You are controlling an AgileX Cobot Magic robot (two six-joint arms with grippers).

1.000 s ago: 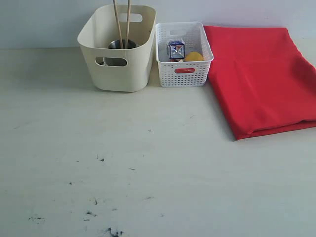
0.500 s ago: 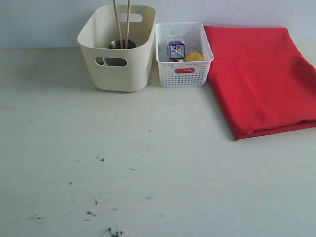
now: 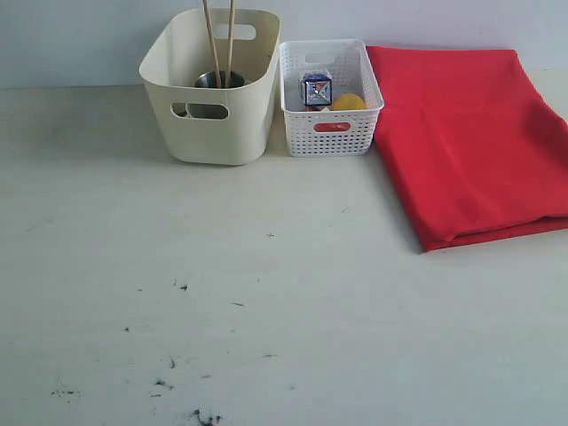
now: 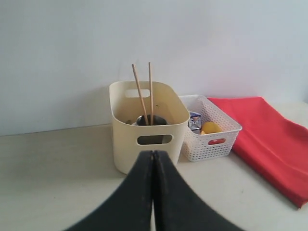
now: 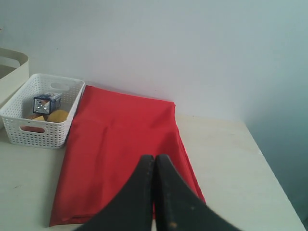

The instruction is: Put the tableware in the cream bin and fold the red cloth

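**Two clenched claws, each facing its own half of the job**

Both claws are pressed shut and grasp nothing. The left claw points straight at the cream bin, which stands at the back of the bench. The chopsticks stand upright in the bin and lean on the steel cup inside it. What else lies in the bin cannot be told, as its wall hides the bottom, but no tableware shows on the bench outside it.

The right claw faces the red cloth, which lies dead ahead of it and just beside the white basket. The cloth lies flat in a doubled rectangle. Its long axis runs away from the claw toward the back wall, and layered edges show along the near end.

The right arm is plainly the nearer one to the cloth, and the left arm to the bin. Judging by this layout, the sorting looks finished. Any further fold would probably fall to the right arm, which would take the near short end and carry it along that long axis.
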